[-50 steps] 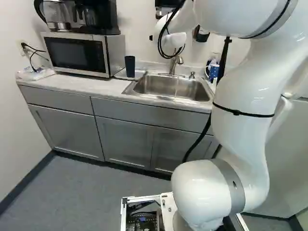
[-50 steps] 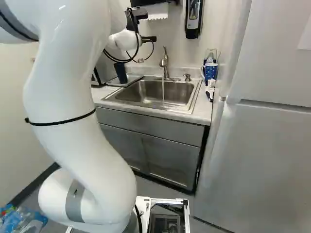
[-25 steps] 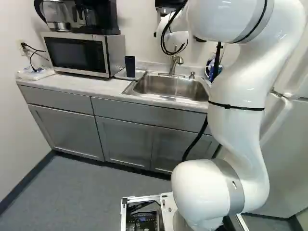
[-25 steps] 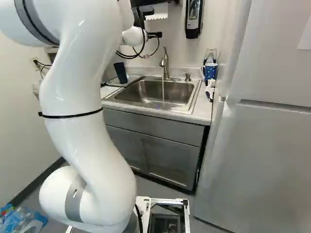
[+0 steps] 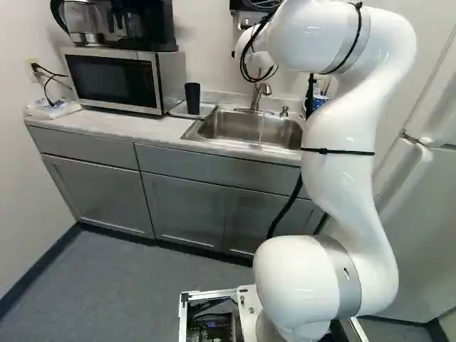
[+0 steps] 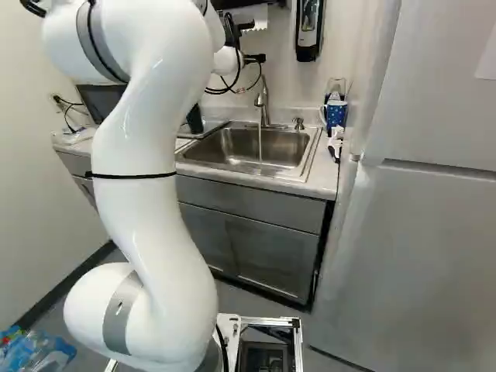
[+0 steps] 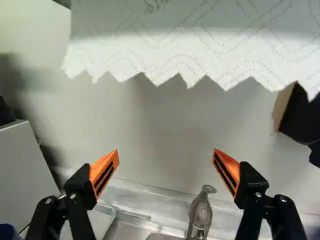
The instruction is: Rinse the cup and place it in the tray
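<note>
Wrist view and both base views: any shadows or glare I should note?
Wrist view: soft shadows on the wall below the hanging paper towel; left base view: glossy highlights on the white arm and a metallic sheen in the sink; right base view: a mild, pale sheen on the fridge.

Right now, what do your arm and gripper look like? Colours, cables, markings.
Arm: glossy white, rounded joints, grey bands, thin black straps around it, black cables looping by the wrist end. Gripper: black linkage, two fingers, pointed orange pads with black stripes and fine ribbing.
</note>
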Robot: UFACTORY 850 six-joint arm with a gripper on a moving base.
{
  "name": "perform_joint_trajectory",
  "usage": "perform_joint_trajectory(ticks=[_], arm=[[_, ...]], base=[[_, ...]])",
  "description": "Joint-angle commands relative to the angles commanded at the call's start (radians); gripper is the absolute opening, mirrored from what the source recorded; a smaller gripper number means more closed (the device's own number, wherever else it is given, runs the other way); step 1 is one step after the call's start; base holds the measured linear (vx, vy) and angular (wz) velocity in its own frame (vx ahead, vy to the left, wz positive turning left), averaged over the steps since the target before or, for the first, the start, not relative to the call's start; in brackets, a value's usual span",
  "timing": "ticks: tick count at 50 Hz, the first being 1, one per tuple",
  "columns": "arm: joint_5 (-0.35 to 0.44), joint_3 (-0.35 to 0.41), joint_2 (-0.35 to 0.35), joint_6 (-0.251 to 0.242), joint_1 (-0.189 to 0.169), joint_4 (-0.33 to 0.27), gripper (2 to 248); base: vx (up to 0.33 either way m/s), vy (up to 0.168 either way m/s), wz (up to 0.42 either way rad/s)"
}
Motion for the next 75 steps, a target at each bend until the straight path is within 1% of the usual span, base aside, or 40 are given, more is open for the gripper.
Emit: perform_joint_trajectory(ticks=[9, 14, 44, 75], arm=[[-0.027, -0.062, -0.05, 0.0, 0.002, 0.0, 247], [-0.045, -0.081, -0.065, 0.0, 0.004, 0.0, 247], [-0.149, -0.082, -0.066, 0.0, 0.004, 0.0, 247], [-0.153, -0.074, -0.059, 0.0, 0.008, 0.0, 247]], base=[[0.0, 0.0, 0.0], [0.0, 0.0, 0.0], [0.0, 0.0, 0.0], [0.0, 0.0, 0.0]])
